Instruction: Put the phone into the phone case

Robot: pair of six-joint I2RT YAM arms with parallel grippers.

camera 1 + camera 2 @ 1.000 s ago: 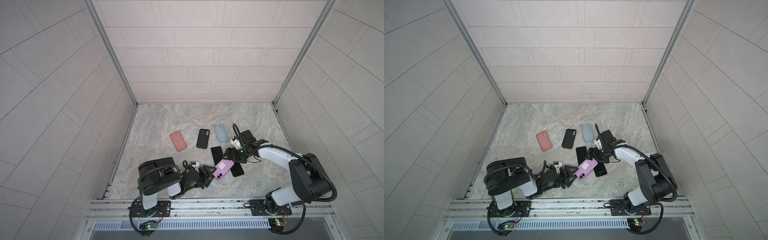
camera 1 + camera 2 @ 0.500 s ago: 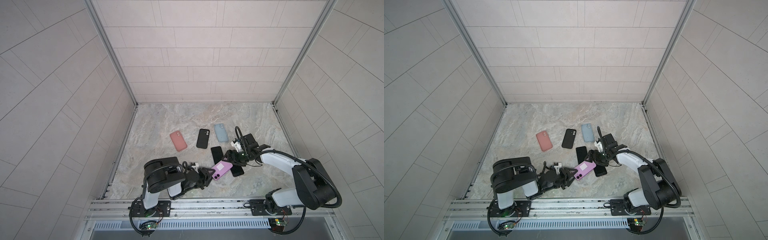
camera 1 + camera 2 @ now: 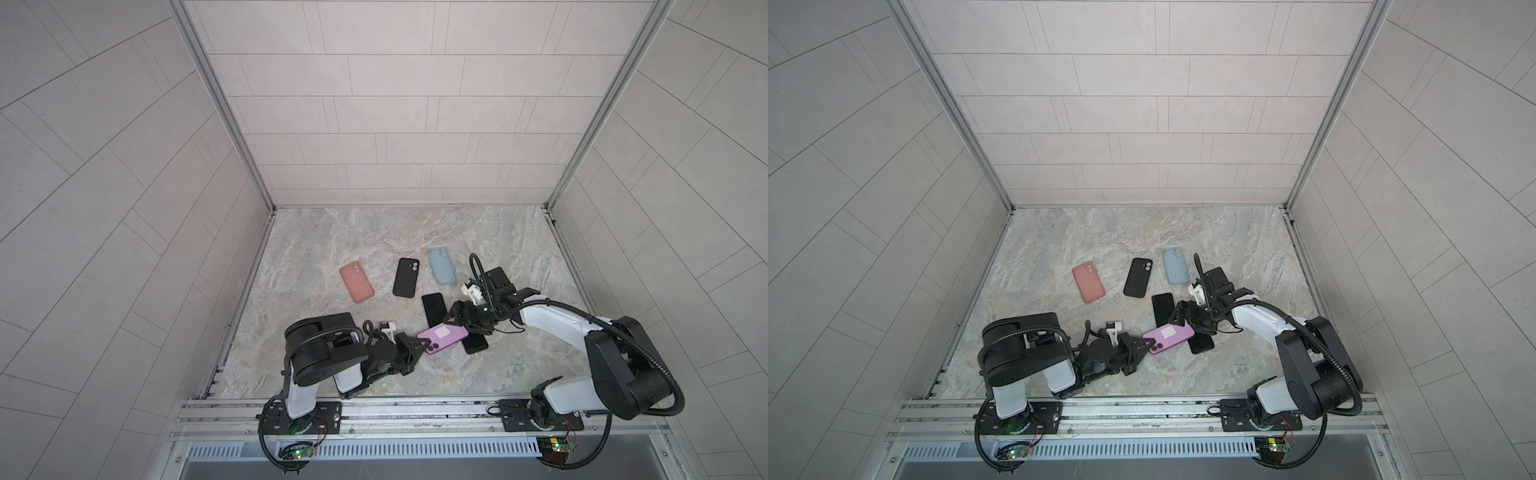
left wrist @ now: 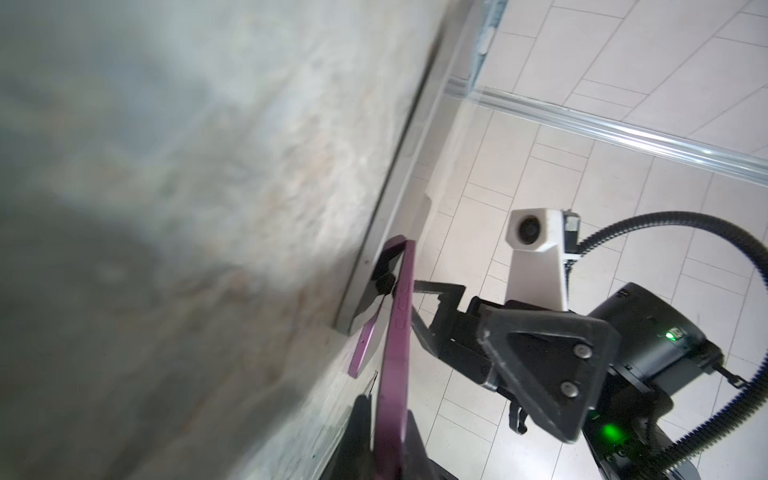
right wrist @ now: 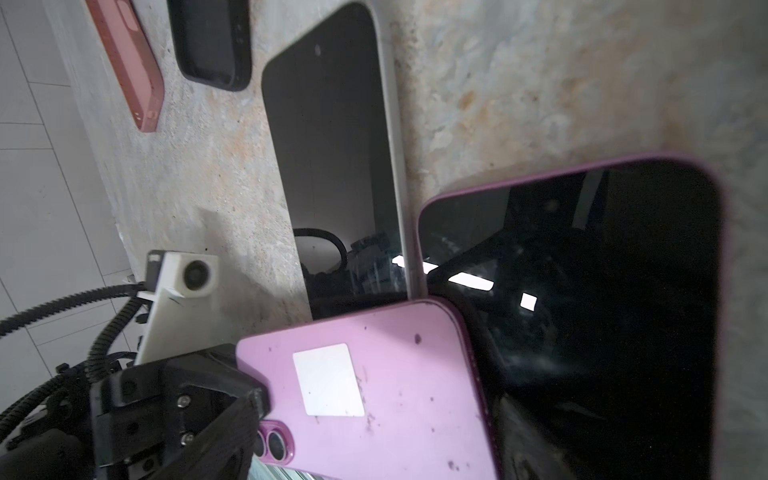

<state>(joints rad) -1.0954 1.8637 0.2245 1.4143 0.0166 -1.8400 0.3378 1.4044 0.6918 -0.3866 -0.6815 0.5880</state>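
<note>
Left gripper [image 3: 419, 349] clamped on purple case [image 3: 442, 337], camera end; right gripper [image 3: 464, 324] fingers spread at opposite end. Only wrist views reveal purple rim of phone [image 5: 582, 332] beneath case; case sticker [image 5: 328, 380] blank white

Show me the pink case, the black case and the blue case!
pink case [image 3: 356, 283]: in a top view, middle of its back.
black case [image 3: 405, 277]: in a top view, its middle.
blue case [image 3: 442, 268]: in a top view, its middle.

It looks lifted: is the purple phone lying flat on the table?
Tipped: the left gripper pinches the purple phone by its camera end; the far end rests on a black-screened phone.
</note>
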